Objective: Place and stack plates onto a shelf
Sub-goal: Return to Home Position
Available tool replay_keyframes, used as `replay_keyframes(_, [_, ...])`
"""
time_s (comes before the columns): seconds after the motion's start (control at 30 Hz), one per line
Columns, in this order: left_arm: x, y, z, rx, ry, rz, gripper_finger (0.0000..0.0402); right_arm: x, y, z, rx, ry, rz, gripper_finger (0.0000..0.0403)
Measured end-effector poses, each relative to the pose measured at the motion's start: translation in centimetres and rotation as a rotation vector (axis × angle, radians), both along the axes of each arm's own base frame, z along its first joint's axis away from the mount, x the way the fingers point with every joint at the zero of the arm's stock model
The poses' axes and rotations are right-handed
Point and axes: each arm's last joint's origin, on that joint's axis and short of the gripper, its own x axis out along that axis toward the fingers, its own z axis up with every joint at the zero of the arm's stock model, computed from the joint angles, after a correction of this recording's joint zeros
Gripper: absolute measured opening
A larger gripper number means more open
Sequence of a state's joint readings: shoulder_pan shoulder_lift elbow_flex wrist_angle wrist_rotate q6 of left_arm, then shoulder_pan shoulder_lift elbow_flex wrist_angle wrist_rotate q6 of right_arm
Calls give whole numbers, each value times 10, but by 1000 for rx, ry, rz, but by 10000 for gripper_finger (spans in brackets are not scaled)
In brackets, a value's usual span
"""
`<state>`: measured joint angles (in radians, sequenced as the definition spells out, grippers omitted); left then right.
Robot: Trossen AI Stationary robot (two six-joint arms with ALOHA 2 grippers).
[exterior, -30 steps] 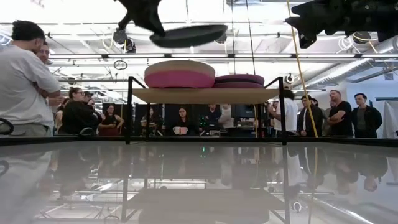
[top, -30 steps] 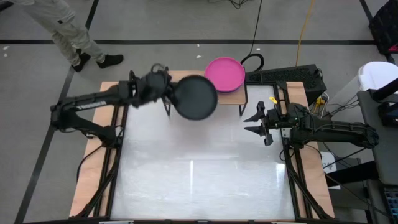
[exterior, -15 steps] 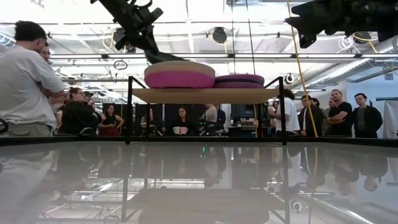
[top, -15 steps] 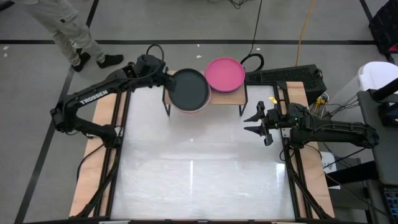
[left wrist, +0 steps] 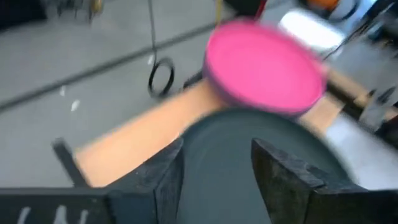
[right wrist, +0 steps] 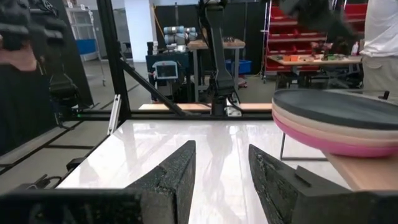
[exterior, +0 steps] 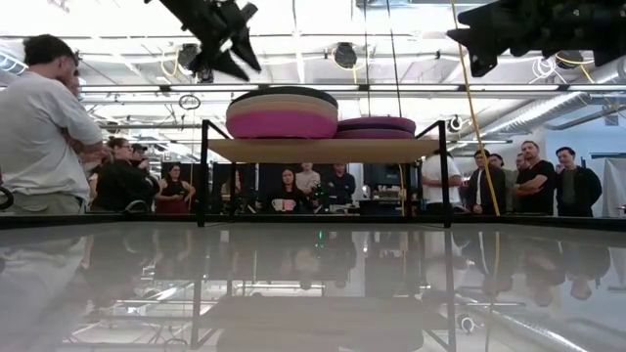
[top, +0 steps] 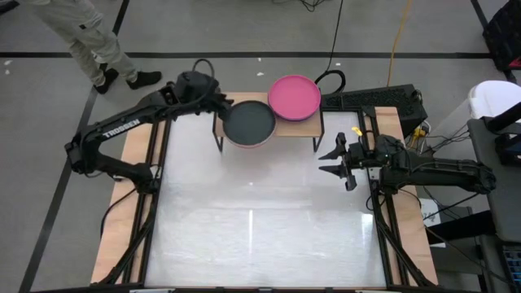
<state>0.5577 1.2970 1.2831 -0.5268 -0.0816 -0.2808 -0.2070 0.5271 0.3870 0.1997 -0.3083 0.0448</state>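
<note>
A dark grey plate (top: 249,124) lies flat on top of the left stack (exterior: 282,112) of beige and magenta plates on the wooden shelf (exterior: 323,149). A magenta plate (top: 295,97) tops the lower right stack (exterior: 377,127). My left gripper (top: 220,104) hovers open, up and left of the left stack (exterior: 238,64). In its wrist view (left wrist: 217,146) the grey plate (left wrist: 217,174) shows beyond the fingers. My right gripper (top: 323,163) waits open to the right of the shelf, above the table.
The shelf stands on thin black legs (exterior: 202,171) at the table's far edge. The white tabletop (top: 260,220) stretches in front of it. People stand beyond the table (exterior: 49,127), and cables lie behind the shelf (top: 330,77).
My left gripper has carried the dark grey plate toward the far edge, lowered it flat onto the left stack, let go and now hovers up and left of it. The plate, tilted in the air a second ago, now rests on the stack.
</note>
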Motion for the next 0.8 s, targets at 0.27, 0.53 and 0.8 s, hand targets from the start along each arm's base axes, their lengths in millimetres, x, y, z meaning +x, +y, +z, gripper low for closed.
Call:
replay_keyframes(0.27, [-11,-42,36,229,-84,-167,159,-1,0,-8,9,83,3,130])
replay_keyframes(0.53, [-25,-91,44,342,-135,-272,90,-15,3,-2,2,35,3,130])
replay_keyframes(0.8, [-54,-120,-2,377,-212,-244,79,-40,8,3,-15,-17,-1,130])
